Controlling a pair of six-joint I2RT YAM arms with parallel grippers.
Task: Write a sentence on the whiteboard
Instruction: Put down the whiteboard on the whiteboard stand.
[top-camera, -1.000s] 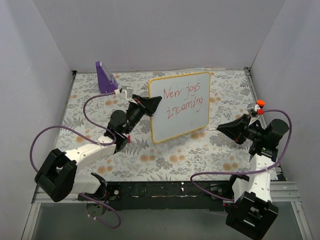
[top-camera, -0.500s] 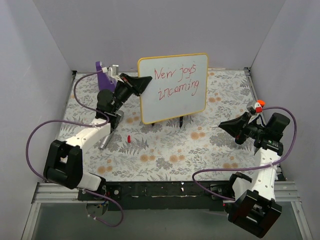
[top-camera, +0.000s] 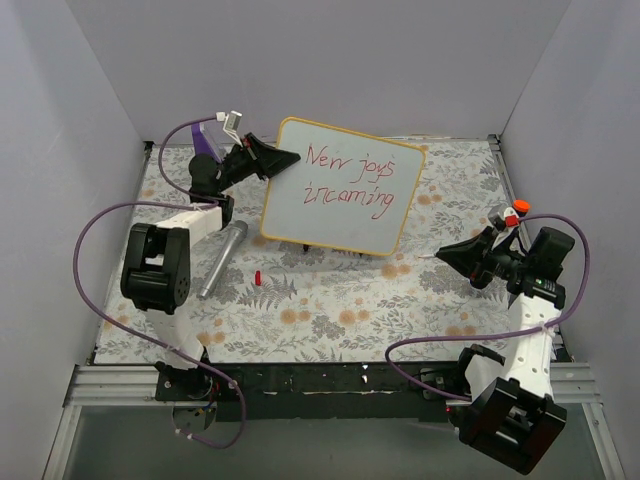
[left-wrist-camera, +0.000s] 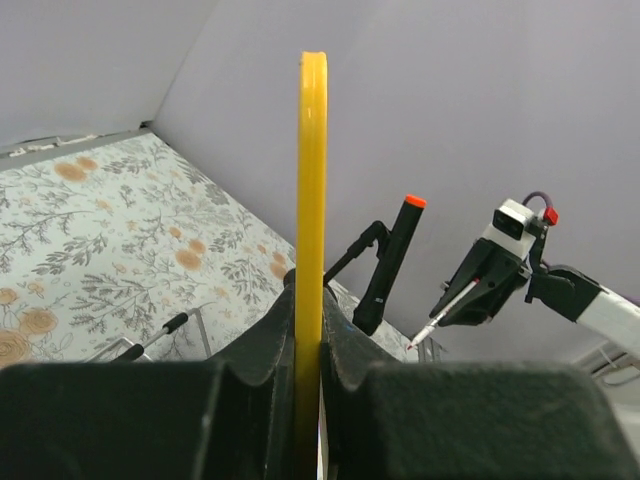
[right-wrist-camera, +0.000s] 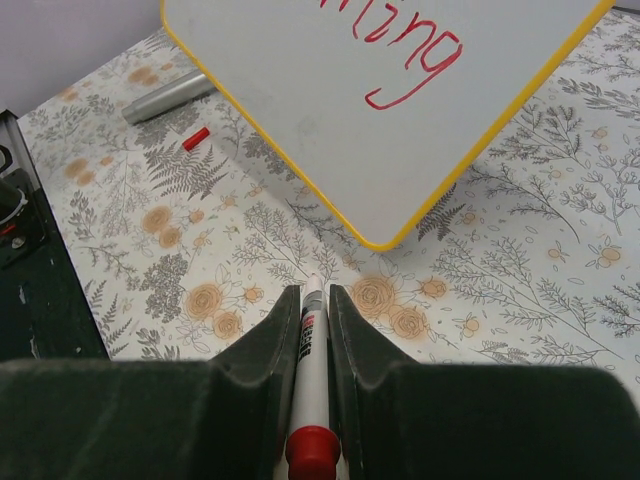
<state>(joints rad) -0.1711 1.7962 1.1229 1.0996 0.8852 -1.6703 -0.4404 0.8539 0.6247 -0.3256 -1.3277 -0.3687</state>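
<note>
right gripper (right-wrist-camera: 312, 292): closed tight on a white marker with a red end cap (right-wrist-camera: 311, 350), nib towards the board, apart from it.
small red cap (top-camera: 257, 277): on the floral table cover (top-camera: 330, 310); too small to make out more.
silver cylinder (top-camera: 222, 258): lying just beside the cap.
whiteboard (top-camera: 300, 212): glossy white, yellow-framed, raised and tilted at the far middle; only an edge-on strip in the left wrist view.
sentence (top-camera: 350, 180): red handwriting, "New joys incoming"; cut off to its tail in the right wrist view.
left gripper (top-camera: 288, 157): clamped on the whiteboard's left edge.
purple block (top-camera: 206, 140): mostly hidden behind the left arm.
</note>
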